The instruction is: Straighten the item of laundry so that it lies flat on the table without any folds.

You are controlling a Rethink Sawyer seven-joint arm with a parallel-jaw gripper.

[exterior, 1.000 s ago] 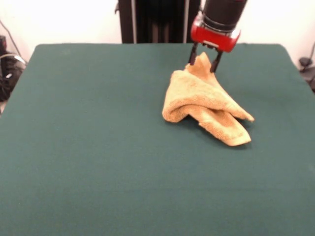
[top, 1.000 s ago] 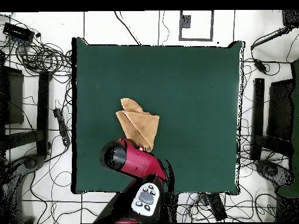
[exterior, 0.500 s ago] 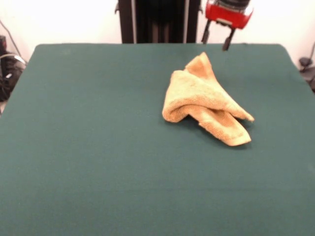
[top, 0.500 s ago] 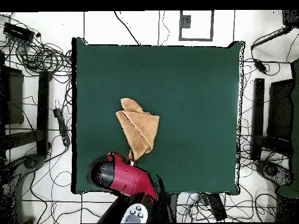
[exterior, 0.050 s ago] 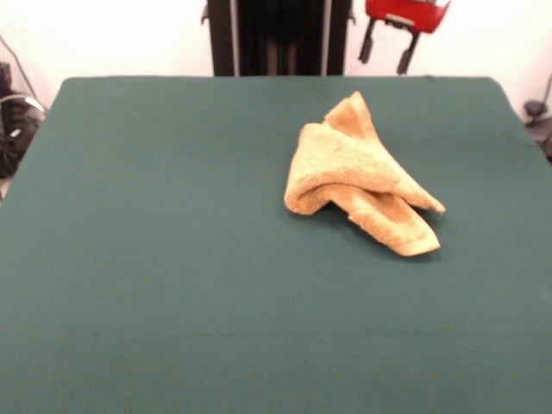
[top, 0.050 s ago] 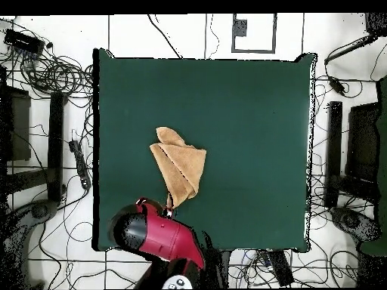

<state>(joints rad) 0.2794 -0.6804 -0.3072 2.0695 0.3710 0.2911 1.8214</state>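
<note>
The item of laundry [exterior, 0.050 s ago: 358, 177] is a golden-tan towel, crumpled into a folded heap with a raised peak at its far end and a hemmed corner sticking out toward the near right. It lies right of the middle of the green table [exterior, 0.050 s ago: 172, 241]. My gripper [exterior, 0.050 s ago: 385, 53] hangs high above the table's far part, behind the towel's peak and clear of it, open with nothing between its dark fingers [exterior, 0.050 s ago: 404, 60]. From overhead the towel [top, 0.050 s ago: 180, 165] lies left of the table's [top, 0.050 s ago: 249, 136] middle, and the red wrist covers most of the gripper [top, 0.050 s ago: 168, 207] just below the towel's lower tip.
Cables, stands and dark equipment [top, 0.050 s ago: 45, 151] surround the table on the floor. A black pedestal [exterior, 0.050 s ago: 276, 34] stands behind the table's far edge.
The gripper has left the towel's peak, risen and drawn back toward the far edge of the table. The towel has kept its crumpled shape and place.
</note>
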